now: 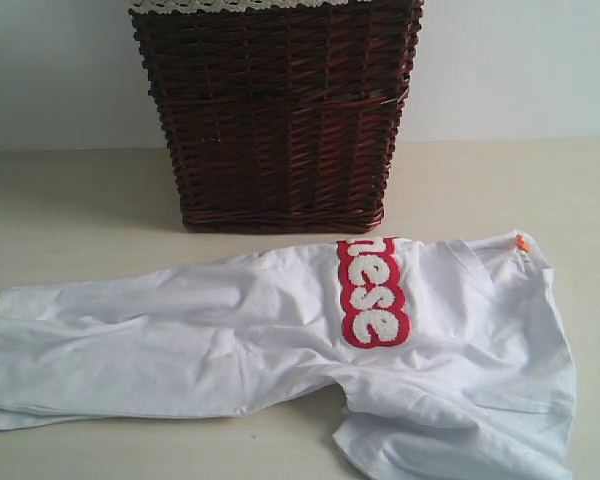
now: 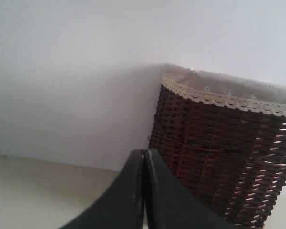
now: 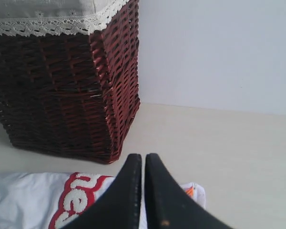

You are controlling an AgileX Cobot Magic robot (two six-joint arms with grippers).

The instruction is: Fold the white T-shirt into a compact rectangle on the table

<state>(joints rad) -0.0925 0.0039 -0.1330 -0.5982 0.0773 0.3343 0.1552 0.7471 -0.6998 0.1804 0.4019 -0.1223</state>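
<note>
The white T-shirt (image 1: 280,340) lies folded lengthwise on the table (image 1: 70,220), stretching from the left edge to the lower right. Its red-outlined fuzzy lettering (image 1: 372,292) faces up near the middle, and a small orange tag (image 1: 522,242) marks the collar at the right. In the right wrist view the lettering (image 3: 71,202) and the tag (image 3: 189,192) show beneath my right gripper (image 3: 143,157), which hangs above the collar end, shut and empty. My left gripper (image 2: 145,152) is shut too, holding nothing, pointing toward the basket. Neither gripper shows in the exterior view.
A dark brown wicker basket (image 1: 277,110) with a lace-trimmed liner (image 2: 229,90) stands behind the shirt at the table's middle back. A pale wall (image 1: 520,70) rises behind it. Bare table surface shows left and right of the basket.
</note>
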